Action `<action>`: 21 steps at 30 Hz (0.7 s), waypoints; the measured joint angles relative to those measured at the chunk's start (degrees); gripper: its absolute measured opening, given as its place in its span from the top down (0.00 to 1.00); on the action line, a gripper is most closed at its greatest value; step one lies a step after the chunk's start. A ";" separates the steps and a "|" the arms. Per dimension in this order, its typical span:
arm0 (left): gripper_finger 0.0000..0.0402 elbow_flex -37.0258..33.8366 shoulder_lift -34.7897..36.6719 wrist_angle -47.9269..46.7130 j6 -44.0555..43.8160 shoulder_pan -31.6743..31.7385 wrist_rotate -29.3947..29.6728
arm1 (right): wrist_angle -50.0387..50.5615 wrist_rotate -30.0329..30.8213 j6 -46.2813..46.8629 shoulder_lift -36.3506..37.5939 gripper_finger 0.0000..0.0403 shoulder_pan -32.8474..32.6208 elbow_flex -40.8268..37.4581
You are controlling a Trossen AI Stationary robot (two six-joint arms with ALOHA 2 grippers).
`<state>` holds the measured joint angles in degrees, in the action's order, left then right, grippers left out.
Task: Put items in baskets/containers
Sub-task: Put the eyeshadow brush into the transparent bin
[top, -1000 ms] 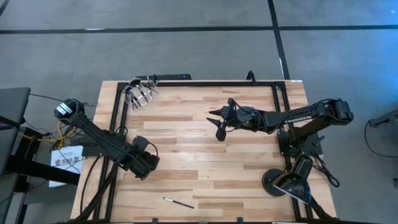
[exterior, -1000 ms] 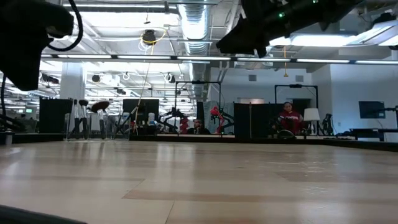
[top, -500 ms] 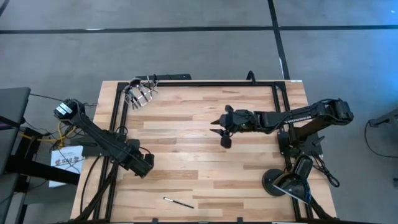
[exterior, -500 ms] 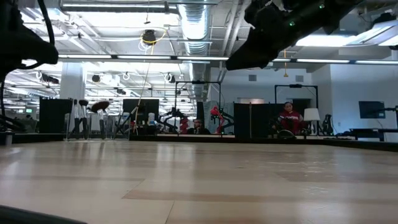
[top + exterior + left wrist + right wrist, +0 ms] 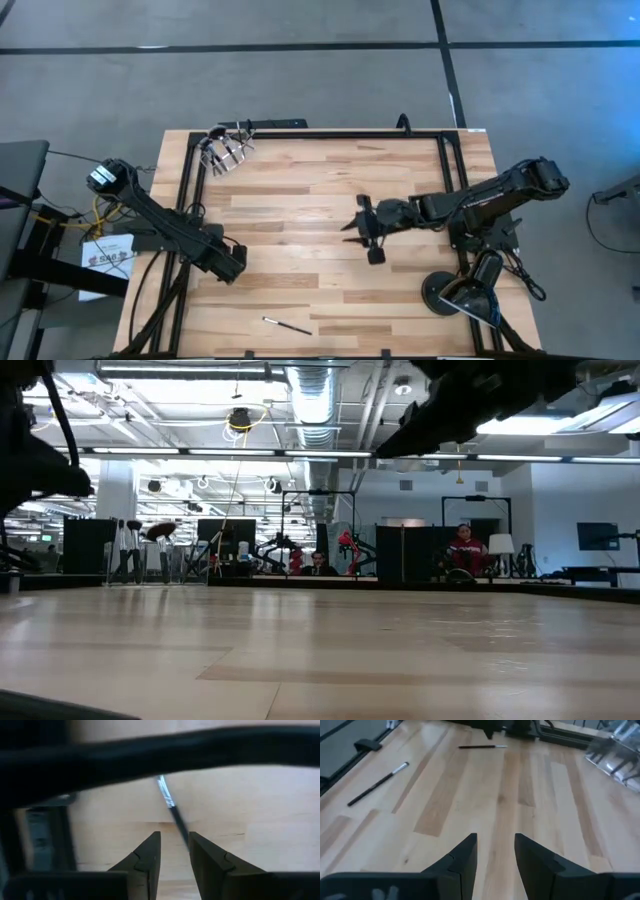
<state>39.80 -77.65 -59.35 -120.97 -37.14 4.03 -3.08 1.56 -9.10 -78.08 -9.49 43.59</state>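
1. In the high view the right pincer [image 5: 372, 240] sits right of centre over the wooden table [image 5: 300, 210], lower in the frame than a second ago, when it was up near the middle right; the right arm is now folded back more toward the table's right edge.
2. The right wrist view shows its two dark fingers [image 5: 465, 855] parted by a narrow gap with bare wood between them; they hold nothing, and the gap has narrowed a little over the last second.
3. The left pincer [image 5: 232, 268] is at lower left of the high view, near the table's left rail, pulled slightly left and down from where it was a second ago.
4. In the left wrist view its fingers [image 5: 147, 857] stand a small way apart with nothing between them; a brush [image 5: 172, 812] lies on the wood just beyond their tips.
5. The clear cup [image 5: 222, 150] stands at the upper left corner of the table, unmoved, with a bunch of brushes [image 5: 232, 143] sticking out of it.
6. One loose brush [image 5: 287, 325] lies near the bottom edge of the table, left of centre, in the same spot as before.
7. The right wrist view shows two brushes lying on the table, one [image 5: 377, 783] at left and one [image 5: 482, 746] near the top, with the cup [image 5: 615, 750] at upper right.
8. A round black lamp base [image 5: 445, 295] sits at the lower right corner of the table.
9. In the low view, people [image 5: 465, 550] sit in the room behind the table.
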 joint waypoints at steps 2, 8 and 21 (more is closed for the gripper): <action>0.76 -1.59 0.00 3.43 0.00 0.25 -0.01 | 0.07 2.36 -0.08 0.00 0.70 -1.94 0.00; 0.76 -5.80 0.00 11.33 -1.27 0.23 -0.36 | 2.69 8.61 -0.43 0.00 0.70 -4.93 0.00; 0.77 -9.05 0.26 12.58 0.93 0.32 -1.34 | 4.40 9.13 1.55 0.00 0.70 -5.13 0.00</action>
<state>30.75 -77.39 -46.78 -120.04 -36.82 2.68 1.32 10.69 -7.55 -78.08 -14.61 43.59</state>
